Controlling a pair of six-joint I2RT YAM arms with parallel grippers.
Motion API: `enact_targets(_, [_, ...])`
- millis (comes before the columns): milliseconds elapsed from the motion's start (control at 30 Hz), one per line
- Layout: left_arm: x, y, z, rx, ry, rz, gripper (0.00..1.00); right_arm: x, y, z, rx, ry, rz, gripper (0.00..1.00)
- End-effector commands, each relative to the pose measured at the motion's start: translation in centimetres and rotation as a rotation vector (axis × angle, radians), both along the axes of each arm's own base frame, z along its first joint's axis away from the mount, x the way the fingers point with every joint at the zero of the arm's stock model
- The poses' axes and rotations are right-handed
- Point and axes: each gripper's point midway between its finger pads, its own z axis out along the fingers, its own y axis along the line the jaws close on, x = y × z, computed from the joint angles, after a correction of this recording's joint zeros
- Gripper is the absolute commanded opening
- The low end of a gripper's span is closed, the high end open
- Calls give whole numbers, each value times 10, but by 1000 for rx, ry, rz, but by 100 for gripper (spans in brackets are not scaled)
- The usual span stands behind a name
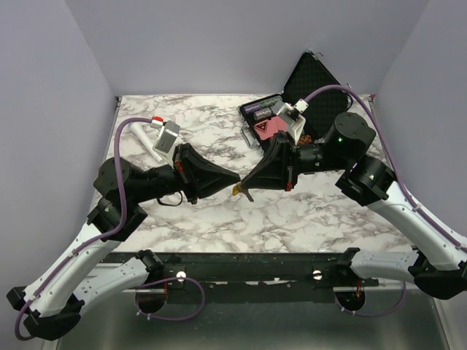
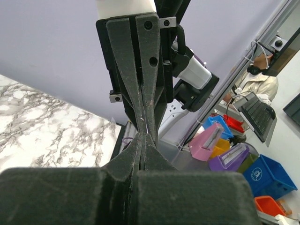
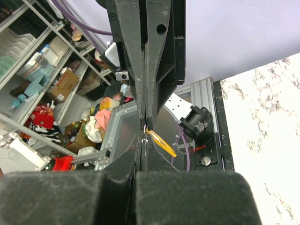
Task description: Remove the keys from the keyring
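Where the two arms meet tip to tip above the desk point(image 1: 219, 219), in front of and a little left of the open black case point(image 1: 310, 76), both pincers are pressed together. The left pincer point(image 1: 235, 181) reaches in from the side away from the case, and the right pincer point(image 1: 248, 183) from the case's side. Their points touch or nearly touch.

In the left wrist view the left pincer point(image 2: 142, 138) shows no gap between its jaws, and the other arm's fingers point(image 2: 140, 70) come down on it just as tightly shut. The right wrist view shows the same for the right pincer point(image 3: 143, 143).

The key point(image 3: 161, 143), with its yellow-orange head, hangs slanting from that junction, held off the desk. A thin silvery glint at the tips seems to be the keyring point(image 3: 146, 129). It is too small to tell which pincer grips it and which grips the key.

A white microphone point(image 1: 142, 138) lies on the desk, well apart from the case, beyond the left arm.
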Motion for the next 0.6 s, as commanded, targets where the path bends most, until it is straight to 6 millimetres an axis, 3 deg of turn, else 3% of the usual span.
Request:
enact_targets(0, [-6,0,6,6,-11,-31,0,0,-4,8,22,-33,-27,1])
enact_targets(167, [-7,-3,-2,25,9,-54,11,0,-3,7,10,-35,-23,1])
enact_targets(300, [-7,-4,-4,28,12,-57,12,1,-2,5,6,-33,-23,1])
enact_targets(400, [-7,-6,-4,36,20,-65,11,2,-2,6,8,-33,-26,1])
enact_targets(500, [-7,-9,-6,45,28,-82,1,3,-2,7,10,-39,-32,1])
enact_targets(567, [-8,-9,-6,47,26,-90,0,3,-2,6,9,-41,-37,1])
